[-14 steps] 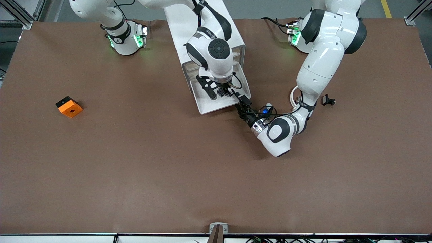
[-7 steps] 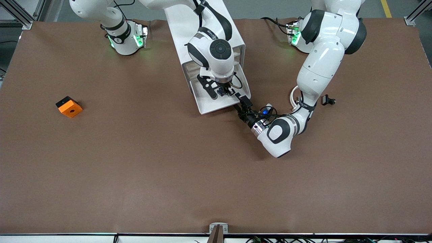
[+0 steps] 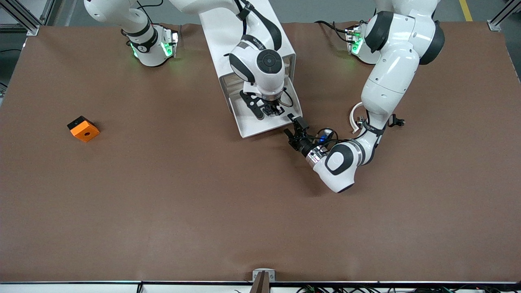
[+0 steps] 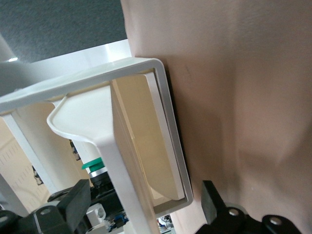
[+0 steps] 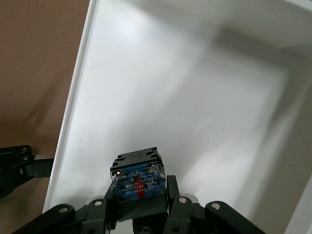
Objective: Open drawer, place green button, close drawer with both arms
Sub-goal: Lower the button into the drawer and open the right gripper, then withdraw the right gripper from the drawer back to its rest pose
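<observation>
The white cabinet (image 3: pixel 220 32) stands between the arm bases with one lower drawer (image 3: pixel 252 127) pulled out toward the front camera. My right gripper (image 3: pixel 272 110) hangs over the open drawer, shut on the button (image 5: pixel 137 179). The button's dark body and blue board show above the drawer's white floor (image 5: pixel 195 97). Its green cap (image 4: pixel 92 165) shows in the left wrist view. My left gripper (image 3: pixel 295 127) is open at the corner of the drawer's front toward the left arm's end. The beige front edge (image 4: pixel 141 141) lies between its fingers (image 4: pixel 78 202).
An orange cube (image 3: pixel 83 128) lies toward the right arm's end of the table. A white ring (image 3: pixel 355 116) and a small black piece (image 3: pixel 397 121) lie beside the left arm's forearm.
My left gripper has drawn back a little from the drawer's front, toward the front camera. My right gripper has shifted slightly over the drawer toward the left arm's end, still holding the button.
</observation>
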`<state>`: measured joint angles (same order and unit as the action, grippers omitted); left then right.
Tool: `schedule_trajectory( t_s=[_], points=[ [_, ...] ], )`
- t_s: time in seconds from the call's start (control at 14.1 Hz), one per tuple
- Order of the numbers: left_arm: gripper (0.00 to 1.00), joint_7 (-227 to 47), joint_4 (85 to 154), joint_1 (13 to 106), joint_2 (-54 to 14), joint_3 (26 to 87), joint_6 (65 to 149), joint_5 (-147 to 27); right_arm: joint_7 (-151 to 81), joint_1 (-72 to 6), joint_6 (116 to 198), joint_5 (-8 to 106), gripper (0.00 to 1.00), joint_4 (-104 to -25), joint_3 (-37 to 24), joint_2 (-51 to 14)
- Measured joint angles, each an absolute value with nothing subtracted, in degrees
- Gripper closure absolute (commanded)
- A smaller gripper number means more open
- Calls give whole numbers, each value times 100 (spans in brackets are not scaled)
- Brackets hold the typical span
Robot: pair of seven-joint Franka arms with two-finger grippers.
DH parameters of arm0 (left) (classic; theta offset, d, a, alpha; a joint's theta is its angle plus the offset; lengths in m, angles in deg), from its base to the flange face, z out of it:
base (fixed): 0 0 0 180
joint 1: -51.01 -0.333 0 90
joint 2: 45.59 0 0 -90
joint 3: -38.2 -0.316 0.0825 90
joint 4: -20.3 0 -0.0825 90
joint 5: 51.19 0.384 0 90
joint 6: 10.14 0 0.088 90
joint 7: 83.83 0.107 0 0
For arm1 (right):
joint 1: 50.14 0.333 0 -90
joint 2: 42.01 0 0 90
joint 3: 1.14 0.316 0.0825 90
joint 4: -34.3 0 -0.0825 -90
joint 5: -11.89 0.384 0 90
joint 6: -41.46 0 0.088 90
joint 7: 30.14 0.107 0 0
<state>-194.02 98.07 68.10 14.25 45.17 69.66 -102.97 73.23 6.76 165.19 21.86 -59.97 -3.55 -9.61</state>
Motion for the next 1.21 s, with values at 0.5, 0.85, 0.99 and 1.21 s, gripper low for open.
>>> schedule_trajectory(
  t_s=[0.5, 0.85, 0.99, 1.21],
  points=[
    [0, -18437, 9635, 6589, 1224, 4518, 6963, -10122, 7317, 732, 16519, 1977, 0, -5870, -366, -960],
    [0, -17184, 9509, 6582, 1076, 4519, 6963, -9553, 6480, 490, 16001, 1972, 0, -5421, -513, -1029],
    [0, -16633, 9427, 6592, 1023, 4527, 6988, -9226, 5841, 184, 15506, 1972, 0, -5213, -552, -1206],
    [0, -15822, 9367, 6617, 882, 4563, 7390, -8732, 4531, -601, 14565, 1973, 0, -5062, -586, -1762]
  ],
)
